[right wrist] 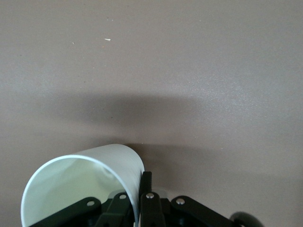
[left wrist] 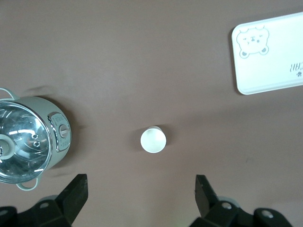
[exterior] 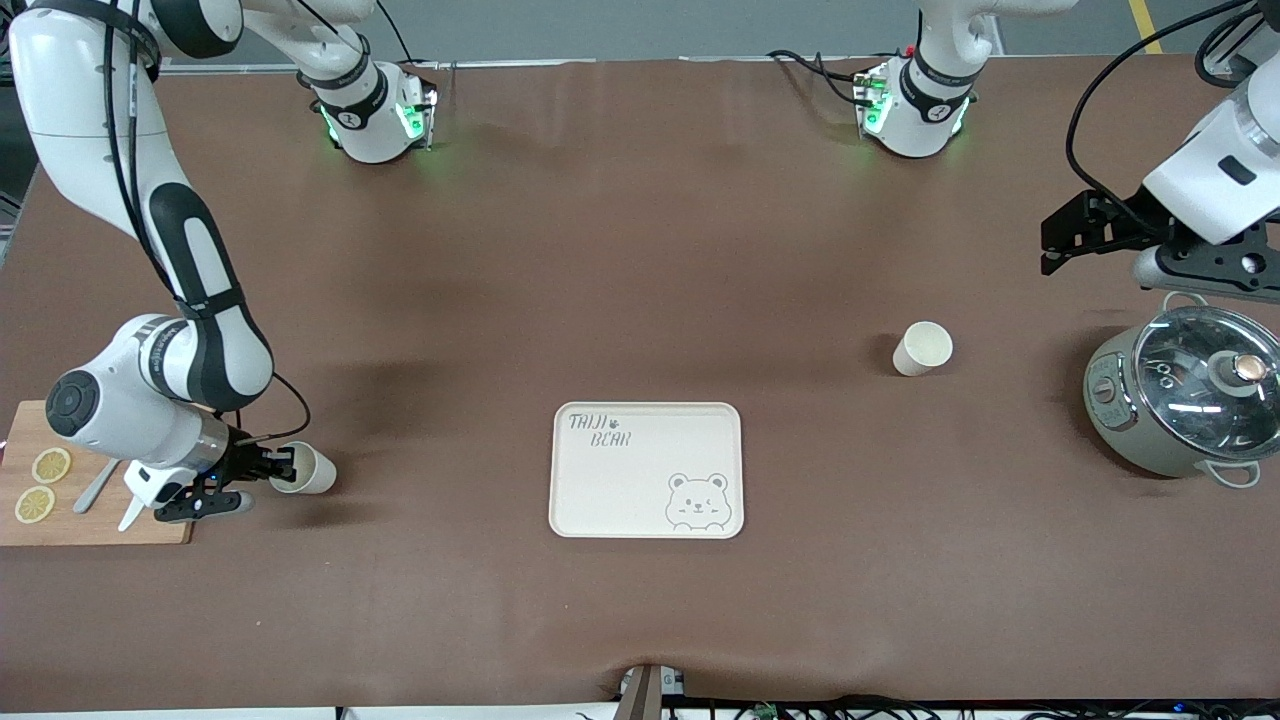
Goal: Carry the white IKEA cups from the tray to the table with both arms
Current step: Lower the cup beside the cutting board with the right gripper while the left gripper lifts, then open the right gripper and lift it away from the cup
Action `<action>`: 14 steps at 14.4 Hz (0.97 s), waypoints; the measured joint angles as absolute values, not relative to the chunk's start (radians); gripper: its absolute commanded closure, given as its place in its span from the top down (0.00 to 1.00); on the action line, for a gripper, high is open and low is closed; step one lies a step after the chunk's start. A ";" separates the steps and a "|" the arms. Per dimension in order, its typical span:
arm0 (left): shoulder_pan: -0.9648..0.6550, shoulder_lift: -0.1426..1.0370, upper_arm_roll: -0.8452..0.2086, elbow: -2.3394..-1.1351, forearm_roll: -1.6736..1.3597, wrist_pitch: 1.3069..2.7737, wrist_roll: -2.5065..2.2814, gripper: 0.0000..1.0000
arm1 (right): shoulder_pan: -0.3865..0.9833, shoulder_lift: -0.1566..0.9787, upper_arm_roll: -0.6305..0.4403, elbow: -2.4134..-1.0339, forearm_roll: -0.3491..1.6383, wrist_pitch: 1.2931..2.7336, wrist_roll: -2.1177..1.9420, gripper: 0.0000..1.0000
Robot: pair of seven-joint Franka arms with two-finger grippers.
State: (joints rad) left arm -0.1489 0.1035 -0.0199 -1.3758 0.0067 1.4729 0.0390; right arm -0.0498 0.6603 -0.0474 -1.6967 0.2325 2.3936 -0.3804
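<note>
The right gripper point(exterior: 272, 466) is pinched tight on the rim wall of one white cup point(exterior: 305, 469), just beside the cutting board point(exterior: 95, 525) with its lemon slices point(exterior: 50, 465); from this cup the tray point(exterior: 647, 470) lies at three o'clock in the front view; the left gripper point(exterior: 1062, 240) hangs with fingers spread wide over bare table near the pot point(exterior: 1180, 405); the second cup point(exterior: 922, 348) stands upright, at eight o'clock from that gripper.

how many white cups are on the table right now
2. One cup stands free between the tray and the pot; the other cup is pinched at its rim by the right gripper beside the cutting board. None seems hidden.
</note>
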 measured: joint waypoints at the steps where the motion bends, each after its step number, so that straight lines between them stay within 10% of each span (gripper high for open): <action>1: -0.149 0.105 -0.020 -1.376 0.007 1.469 0.040 1.00 | -0.050 0.660 -0.047 -1.697 0.233 2.394 -0.380 0.00; 7: -0.149 0.106 -0.020 -1.376 0.007 1.460 0.040 1.00 | -0.050 0.661 -0.047 -1.697 0.233 2.395 -0.381 0.96; 14: -0.147 0.106 -0.020 -1.376 0.007 1.460 0.040 1.00 | -0.050 0.661 -0.047 -1.696 0.233 2.397 -0.381 1.00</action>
State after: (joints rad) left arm -0.1474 0.1064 -0.0196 -1.3758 0.0068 1.4600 0.0405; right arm -0.0498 0.6606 -0.0471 -1.6964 0.2326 2.3973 -0.3810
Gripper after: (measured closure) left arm 0.000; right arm 0.057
